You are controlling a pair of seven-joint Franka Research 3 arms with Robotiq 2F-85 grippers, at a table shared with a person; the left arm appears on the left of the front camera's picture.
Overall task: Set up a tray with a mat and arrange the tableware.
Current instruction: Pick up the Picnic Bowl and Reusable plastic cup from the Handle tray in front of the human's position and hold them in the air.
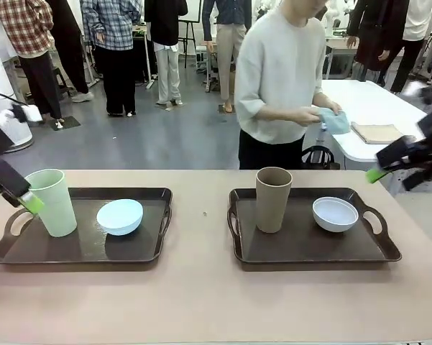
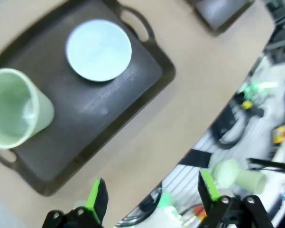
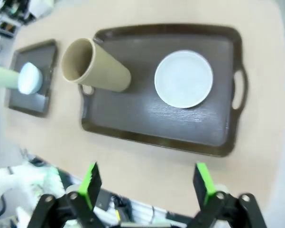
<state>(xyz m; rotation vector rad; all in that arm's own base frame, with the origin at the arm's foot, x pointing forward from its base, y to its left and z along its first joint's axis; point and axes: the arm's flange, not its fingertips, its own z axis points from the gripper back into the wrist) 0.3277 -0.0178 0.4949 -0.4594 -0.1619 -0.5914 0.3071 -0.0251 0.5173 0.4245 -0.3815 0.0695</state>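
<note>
Your left gripper (image 2: 151, 190) and right gripper (image 3: 147, 178) stand spread wide, empty. On the table (image 1: 201, 302) sit two dark glossy trays. The left tray (image 1: 86, 248) carries a tall matte green tumbler (image 1: 54, 201) and a round blue bowl (image 1: 120, 215); the right tray (image 1: 309, 248), a brown tumbler (image 1: 273, 200) and a white bowl (image 1: 336, 213).

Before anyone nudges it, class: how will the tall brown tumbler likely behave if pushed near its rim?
The brown tumbler stands upright, tall on a narrower base, so it would probably tip before sliding. Its round tapered wall suggests it might then roll in a curve.
</note>
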